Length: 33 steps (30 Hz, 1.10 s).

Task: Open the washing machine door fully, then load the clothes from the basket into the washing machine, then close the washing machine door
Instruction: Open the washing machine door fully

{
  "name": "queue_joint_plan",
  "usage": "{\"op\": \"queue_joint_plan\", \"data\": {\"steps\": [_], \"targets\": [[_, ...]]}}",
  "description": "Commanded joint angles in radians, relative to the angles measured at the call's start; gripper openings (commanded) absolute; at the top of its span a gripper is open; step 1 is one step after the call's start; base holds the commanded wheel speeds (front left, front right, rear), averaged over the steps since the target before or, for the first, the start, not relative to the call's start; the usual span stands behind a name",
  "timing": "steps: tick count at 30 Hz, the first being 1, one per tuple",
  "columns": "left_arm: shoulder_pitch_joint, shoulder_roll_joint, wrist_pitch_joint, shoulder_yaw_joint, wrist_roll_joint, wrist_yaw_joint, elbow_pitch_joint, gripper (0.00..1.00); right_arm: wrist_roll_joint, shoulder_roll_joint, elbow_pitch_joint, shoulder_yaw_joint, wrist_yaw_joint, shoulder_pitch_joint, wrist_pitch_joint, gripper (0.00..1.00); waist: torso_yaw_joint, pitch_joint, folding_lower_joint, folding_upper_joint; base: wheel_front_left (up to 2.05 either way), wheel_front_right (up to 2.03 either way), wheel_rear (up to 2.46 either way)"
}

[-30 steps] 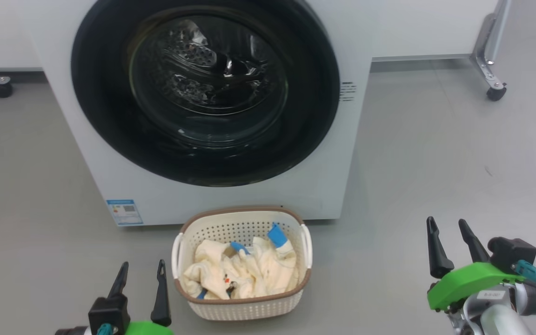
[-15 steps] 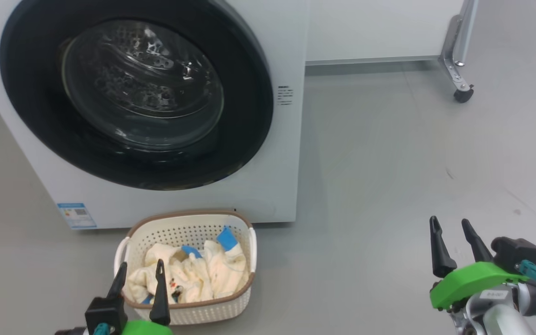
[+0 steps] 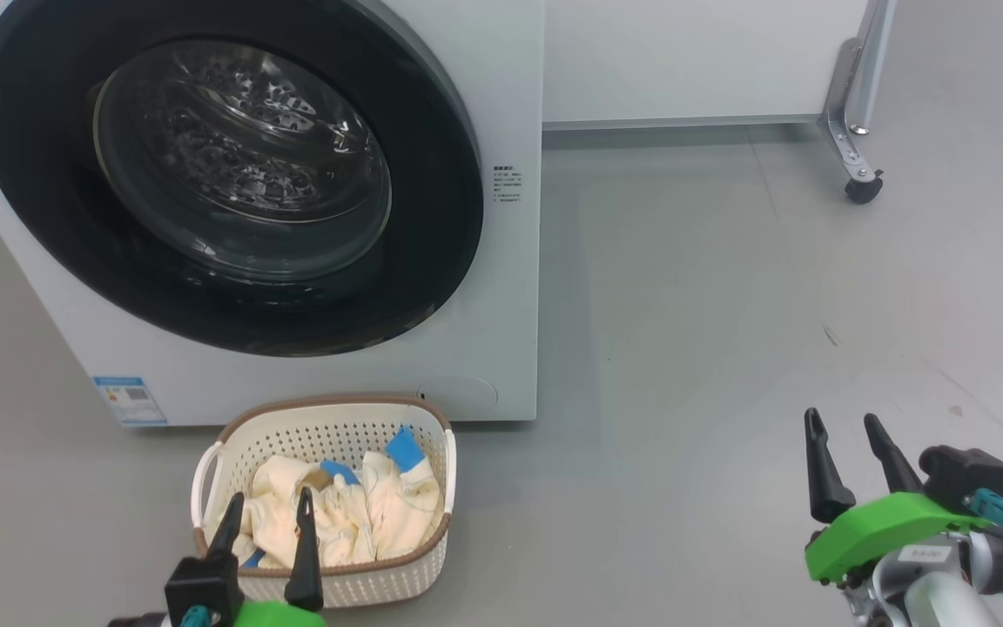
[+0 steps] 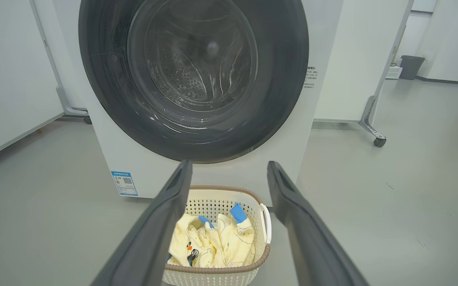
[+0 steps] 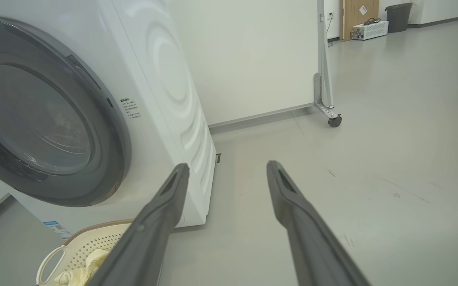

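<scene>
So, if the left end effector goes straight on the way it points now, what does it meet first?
Probably the washing machine door, at its lower black rim. The left end effector seems to aim above the basket; depth is unclear.

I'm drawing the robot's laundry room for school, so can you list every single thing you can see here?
washing machine: one, white, on the floor, left side of the head view
washing machine door: one, black rim with clear glass, shut on the machine's front
sticker: one, blue, low on the machine's front
basket: one, cream with a brown rim, on the floor before the machine
clothes: a pile, cream-yellow with blue cuffs, inside the basket
castor leg: one, silver, right of the machine
bin: one, dark, far corner
floor: grey
left gripper: one, dark fingers, open, near the basket
right gripper: one, dark fingers, open, over bare floor
</scene>
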Motion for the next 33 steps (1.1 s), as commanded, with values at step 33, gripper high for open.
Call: {"op": "queue_joint_plan", "data": {"steps": [33], "targets": [[-0.048,0.012,-0.014,0.034,0.014,-0.001,-0.036,1.00,-0.013,-0.008,-0.034,0.031,-0.003,-0.057,-0.010,1.00,0.008,-0.013,0.0000,0.0000,0.00,0.00,0.00]]}}
